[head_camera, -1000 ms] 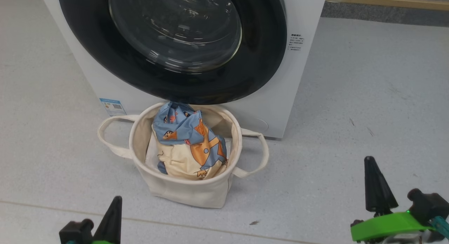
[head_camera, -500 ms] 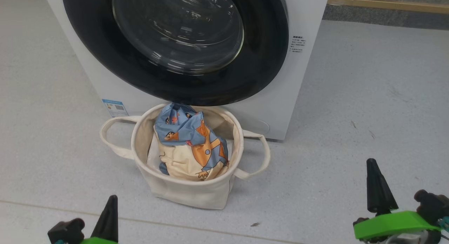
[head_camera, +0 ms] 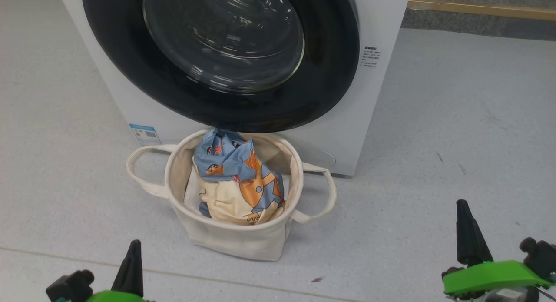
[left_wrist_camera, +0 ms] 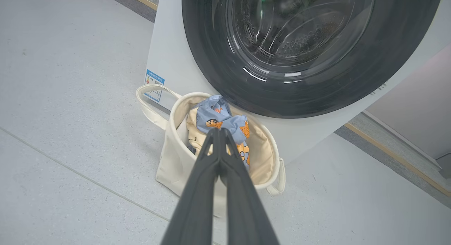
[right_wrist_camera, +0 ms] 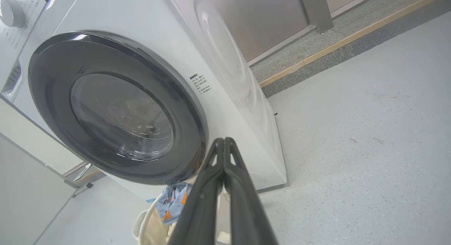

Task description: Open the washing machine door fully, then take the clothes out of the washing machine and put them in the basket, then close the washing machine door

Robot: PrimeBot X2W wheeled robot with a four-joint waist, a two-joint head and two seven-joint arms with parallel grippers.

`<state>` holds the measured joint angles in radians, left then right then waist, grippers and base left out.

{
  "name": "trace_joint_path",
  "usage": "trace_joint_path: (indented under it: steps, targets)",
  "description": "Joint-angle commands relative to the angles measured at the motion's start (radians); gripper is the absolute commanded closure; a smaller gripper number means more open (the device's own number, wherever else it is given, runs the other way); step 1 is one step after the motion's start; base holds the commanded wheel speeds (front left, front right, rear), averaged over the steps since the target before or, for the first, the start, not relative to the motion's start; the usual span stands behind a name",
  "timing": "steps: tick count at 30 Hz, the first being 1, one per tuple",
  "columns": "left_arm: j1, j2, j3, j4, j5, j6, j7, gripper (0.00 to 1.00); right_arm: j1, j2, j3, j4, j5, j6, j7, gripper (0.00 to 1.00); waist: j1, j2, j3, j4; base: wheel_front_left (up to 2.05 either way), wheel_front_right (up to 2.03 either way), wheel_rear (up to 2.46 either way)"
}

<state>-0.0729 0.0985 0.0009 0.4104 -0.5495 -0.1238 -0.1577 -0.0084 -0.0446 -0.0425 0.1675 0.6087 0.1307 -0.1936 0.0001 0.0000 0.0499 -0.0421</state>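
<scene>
Cream basket [head_camera: 234,243] holds one clothes bundle [head_camera: 239,184]; left end effector [left_wrist_camera: 219,130] and right end effector [right_wrist_camera: 223,140] both closed, empty.

The right end effector [head_camera: 461,203] has tapered black fingers [head_camera: 471,243] and a green bracket [head_camera: 491,276].

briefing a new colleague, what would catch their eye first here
The washing machine door, a huge glossy black ring around bulging glass, looks shut across the top of the head view. Just below it, the cream basket holds blue cartoon-print clothes.
</scene>
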Motion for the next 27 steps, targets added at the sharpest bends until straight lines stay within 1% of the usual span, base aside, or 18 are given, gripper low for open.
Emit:
trace_joint_path:
  steps: [1,27]
  targets:
    - [-0.032,0.005,0.02,-0.037,-0.025,-0.002,0.008,1.0,-0.042,-0.019,0.004,-0.028,0.026,0.0,0.009,1.0,-0.0001,0.0,-0.001,0.0,0.0,0.0,0.0]
    - [-0.033,-0.01,0.046,-0.072,-0.307,-0.003,0.08,1.0,-0.056,-0.027,0.0,0.0,0.305,0.0,0.077,1.0,-0.0001,0.0,-0.013,0.012,0.0,0.0,0.0]
